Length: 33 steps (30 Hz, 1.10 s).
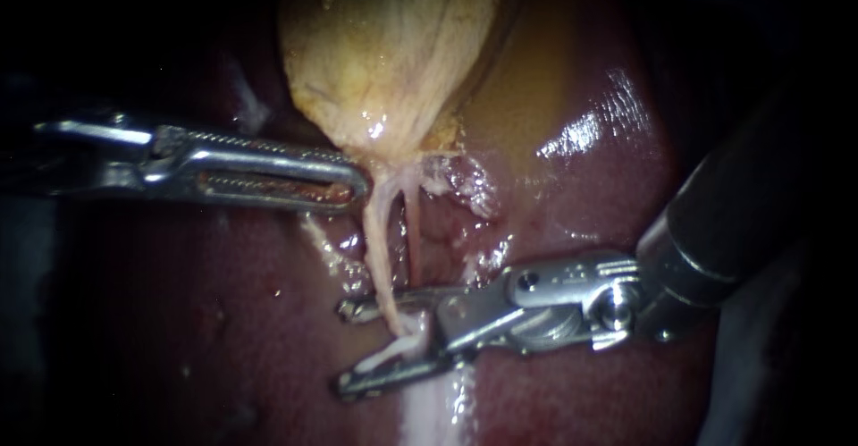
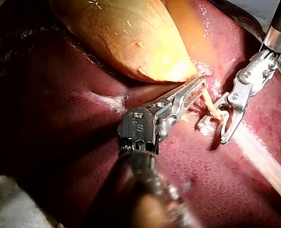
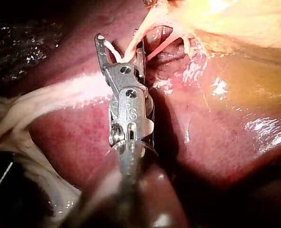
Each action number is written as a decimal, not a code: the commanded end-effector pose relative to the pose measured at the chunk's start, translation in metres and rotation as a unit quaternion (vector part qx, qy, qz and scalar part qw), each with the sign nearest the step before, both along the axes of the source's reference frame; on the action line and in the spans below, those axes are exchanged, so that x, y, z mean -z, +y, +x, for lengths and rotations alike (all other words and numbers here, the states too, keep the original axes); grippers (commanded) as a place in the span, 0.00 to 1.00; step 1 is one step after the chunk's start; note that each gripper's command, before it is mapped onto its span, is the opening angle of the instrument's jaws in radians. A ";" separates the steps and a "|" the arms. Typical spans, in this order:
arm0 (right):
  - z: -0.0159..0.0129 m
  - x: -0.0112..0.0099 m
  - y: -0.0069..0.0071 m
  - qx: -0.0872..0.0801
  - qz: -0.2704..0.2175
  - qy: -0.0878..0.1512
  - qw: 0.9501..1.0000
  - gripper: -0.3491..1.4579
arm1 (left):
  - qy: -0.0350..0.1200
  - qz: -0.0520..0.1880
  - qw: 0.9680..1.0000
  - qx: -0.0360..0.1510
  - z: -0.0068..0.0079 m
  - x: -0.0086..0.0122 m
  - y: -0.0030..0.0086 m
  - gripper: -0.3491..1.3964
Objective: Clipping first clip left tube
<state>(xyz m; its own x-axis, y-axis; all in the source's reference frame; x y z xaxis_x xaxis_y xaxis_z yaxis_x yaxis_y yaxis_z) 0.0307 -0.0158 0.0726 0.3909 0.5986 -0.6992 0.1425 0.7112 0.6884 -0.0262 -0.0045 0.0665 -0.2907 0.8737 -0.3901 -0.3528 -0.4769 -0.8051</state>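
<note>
Entry: left tube, pale, running from the neck of the gallbladder down across the liver. A thinner, redder right tube lies just beside it. No clip shows on either tube. Right instrument: enters from the right, pincer apart, one half to each side of the left tube low on its run. The tube passes through the gap, and the right wrist view agrees. Left instrument: enters from the left, tip at the gallbladder's neck where the tubes begin. Whether its pincer is together or clamped on tissue cannot be told from any view. Step in hand, as judged: placement of the first clip, with the tube bracketed but not yet squeezed. Next move, as judged: confirm that only the left tube lies within the gap, seated deep and square across the pincer, then close fully. The right tube is near enough to be caught by mistake. Hard to make out: whether a clip is loaded in the right pincer, and where the right tube's lower end goes at the upper half of that pincer. The pale strand within the gap may be the tube's own continuation or loose tissue. Both shafts are cut off at the view's edges.
</note>
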 end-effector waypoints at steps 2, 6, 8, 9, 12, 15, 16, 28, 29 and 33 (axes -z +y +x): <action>-0.0003 -0.0001 0.0006 -0.002 0.005 -0.002 1.000 0.34 | 0.000 0.000 1.000 0.000 0.0000 0.0000 0.0000 0.00; -0.0007 -0.0004 0.0009 -0.003 0.014 -0.005 1.000 0.23 | 0.000 0.000 1.000 0.000 -0.0001 0.0000 0.0000 0.00; -0.0008 -0.0005 0.0009 -0.007 0.030 -0.011 0.999 0.17 | 0.000 0.000 1.000 0.000 -0.0001 -0.0001 0.0000 0.00; -0.0008 -0.0005 0.0009 -0.008 0.035 -0.013 0.999 0.14 | 0.000 0.000 1.000 0.000 -0.0001 -0.0001 0.0000 0.00; -0.0009 -0.0005 0.0009 -0.010 0.046 -0.017 0.999 0.04 | 0.000 0.000 1.000 0.000 -0.0001 -0.0001 0.0000 0.00; -0.0011 -0.0005 0.0010 -0.012 0.057 -0.021 0.998 0.00 | 0.000 0.000 1.000 0.000 -0.0001 -0.0001 0.0000 0.00; -0.0012 -0.0005 0.0010 -0.012 0.057 -0.021 0.998 0.00 | 0.000 0.000 1.000 0.000 -0.0001 -0.0001 0.0000 0.00; -0.0014 -0.0007 0.0012 -0.015 0.064 -0.024 0.998 0.00 | 0.000 0.000 1.000 0.000 0.0000 -0.0003 0.0000 0.00; -0.0014 -0.0007 0.0012 -0.015 0.067 -0.025 0.997 0.00 | 0.000 0.000 1.000 0.000 0.0000 -0.0003 0.0000 0.00; -0.0014 -0.0008 0.0012 -0.017 0.070 -0.025 0.997 0.00 | 0.000 0.000 1.000 0.000 0.0000 -0.0003 0.0000 0.00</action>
